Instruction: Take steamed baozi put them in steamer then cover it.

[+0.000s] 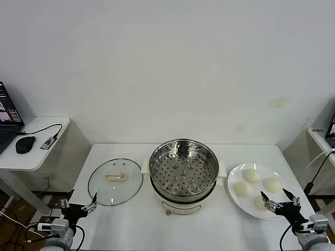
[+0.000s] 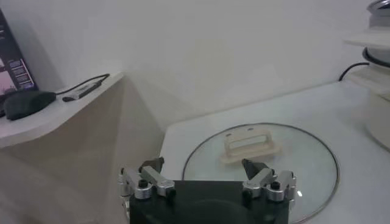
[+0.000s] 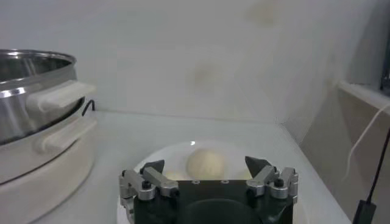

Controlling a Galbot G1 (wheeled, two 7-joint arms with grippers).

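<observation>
We judge the steamed baozi [image 1: 252, 176] just ahead of our right gripper [image 1: 280, 201] soft and light, so we would pinch one gently across its sides. The cover [image 1: 115, 182] before our left gripper [image 1: 79, 205] looks rigid, breakable glass, best taken by its handle [image 2: 250, 143]. Both jaws stand wide open, holding nothing.

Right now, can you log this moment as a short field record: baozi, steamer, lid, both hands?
baozi: four on white plate, e.g. one, right of steamer
steamer: table centre, perforated tray bare, uncovered
lid: glass lid flat on table, left of steamer
left hand: open, at lid's near edge, holding nothing
right hand: open, over plate's near side, holding nothing
</observation>
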